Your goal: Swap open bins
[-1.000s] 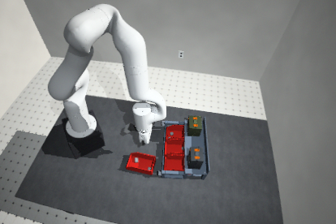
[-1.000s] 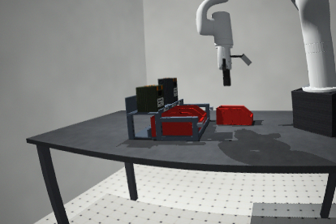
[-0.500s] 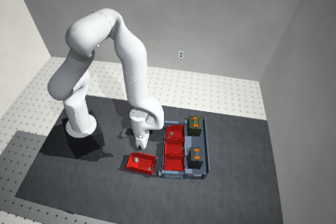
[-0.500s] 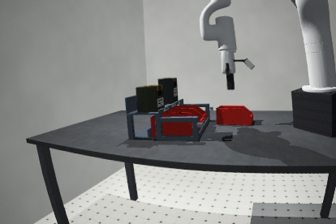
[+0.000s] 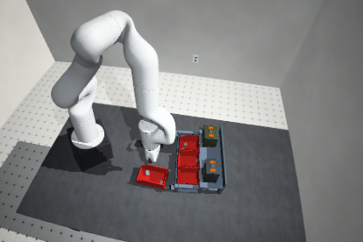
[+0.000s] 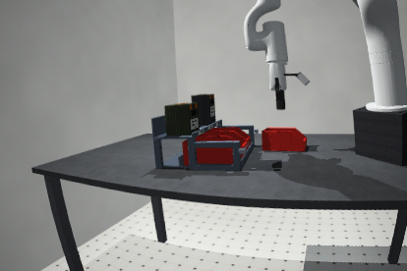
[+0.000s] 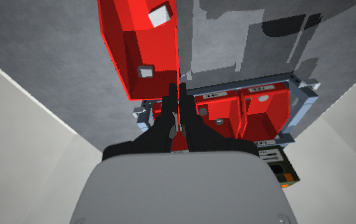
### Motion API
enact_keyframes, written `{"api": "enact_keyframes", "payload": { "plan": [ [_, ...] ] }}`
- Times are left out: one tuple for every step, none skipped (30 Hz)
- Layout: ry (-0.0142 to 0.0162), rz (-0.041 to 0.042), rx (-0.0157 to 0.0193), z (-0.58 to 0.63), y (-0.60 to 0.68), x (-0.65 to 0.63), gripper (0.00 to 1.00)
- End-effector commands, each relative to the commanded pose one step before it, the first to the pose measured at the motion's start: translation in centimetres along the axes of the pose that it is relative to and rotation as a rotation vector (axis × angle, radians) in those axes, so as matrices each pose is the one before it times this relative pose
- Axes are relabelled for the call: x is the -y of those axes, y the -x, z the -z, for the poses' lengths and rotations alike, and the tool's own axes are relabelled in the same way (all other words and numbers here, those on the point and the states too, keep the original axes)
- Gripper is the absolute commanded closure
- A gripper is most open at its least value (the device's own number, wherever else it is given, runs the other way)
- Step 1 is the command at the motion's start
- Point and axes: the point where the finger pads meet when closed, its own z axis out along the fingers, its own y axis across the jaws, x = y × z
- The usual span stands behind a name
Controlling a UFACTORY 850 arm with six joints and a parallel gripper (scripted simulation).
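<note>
A red open bin [image 5: 152, 176] stands on the table to the left of the shelf [image 5: 199, 160], with small grey parts in it. It also shows in the wrist view [image 7: 142, 47] and in the exterior view [image 6: 283, 139]. The shelf's lower row holds three red bins [image 5: 188, 160]. In the wrist view two of them [image 7: 217, 117] [image 7: 262, 106] each show a small grey part, and the third is hidden behind my fingers. My gripper [image 5: 152, 154] [image 6: 280, 100] [image 7: 178, 93] is shut and empty. It hangs well above the table, roughly above the table bin.
A dark green and a dark grey bin with orange marks stand on the shelf's upper row. The arm's dark base block [image 6: 387, 135] stands at the left end of the table.
</note>
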Motion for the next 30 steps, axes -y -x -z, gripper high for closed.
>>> {"api": "enact_keyframes", "payload": {
  "plan": [
    [0.0, 0.00011, 0.00679, 0.019, 0.056, 0.017, 1.0],
    [0.0, 0.0, 0.0, 0.0, 0.0, 0.0, 1.0],
    [0.0, 0.0, 0.0, 0.0, 0.0, 0.0, 1.0],
    [0.0, 0.0, 0.0, 0.0, 0.0, 0.0, 1.0],
    [0.0, 0.0, 0.0, 0.0, 0.0, 0.0, 1.0],
    [0.0, 0.0, 0.0, 0.0, 0.0, 0.0, 1.0],
    [0.0, 0.0, 0.0, -0.001, 0.0, 0.0, 1.0],
    [0.0, 0.0, 0.00002, -0.005, -0.002, 0.0, 1.0],
    [0.00001, 0.0, 0.00003, -0.011, -0.003, 0.0, 1.0],
    [0.0, 0.0, 0.0, 0.0, 0.0, 0.0, 1.0],
    [0.0, 0.0, 0.0, 0.0, 0.0, 0.0, 1.0],
    [0.00001, 0.0, 0.00004, -0.015, -0.005, 0.0, 1.0],
    [0.00001, 0.0, 0.00005, -0.017, -0.005, 0.0, 1.0],
    [0.0, 0.0, 0.00004, -0.015, -0.005, 0.0, 1.0],
    [0.0, 0.0, 0.00003, -0.011, -0.003, 0.0, 1.0],
    [0.0, 0.0, 0.00001, -0.005, -0.002, 0.0, 1.0],
    [0.0, 0.0, 0.0, -0.001, 0.0, 0.0, 1.0],
    [0.0, 0.0, 0.0, 0.0, 0.0, 0.0, 0.74],
    [0.0, 0.0, 0.0, 0.0, 0.0, 0.0, 0.74],
    [0.0, 0.0, 0.0, 0.0, 0.0, 0.0, 0.74],
    [0.0, 0.0, 0.0, 0.0, 0.0, 0.0, 0.74],
    [0.0, 0.0, 0.0, 0.0, 0.0, 0.0, 0.74],
    [0.0, 0.0, 0.0, 0.0, 0.0, 0.0, 0.74],
    [0.0, 0.0, 0.0, 0.0, 0.0, 0.0, 0.74],
    [0.0, 0.0, 0.0, 0.0, 0.0, 0.0, 0.74],
    [0.0, 0.0, 0.0, 0.0, 0.0, 0.0, 0.74],
    [0.0, 0.0, 0.0, 0.0, 0.0, 0.0, 0.74],
    [0.0, 0.0, 0.0, 0.0, 0.0, 0.0, 0.74],
    [0.0, 0.0, 0.0, 0.0, 0.0, 0.0, 0.74],
    [0.0, 0.0, 0.0, 0.0, 0.0, 0.0, 0.74]
  ]
}}
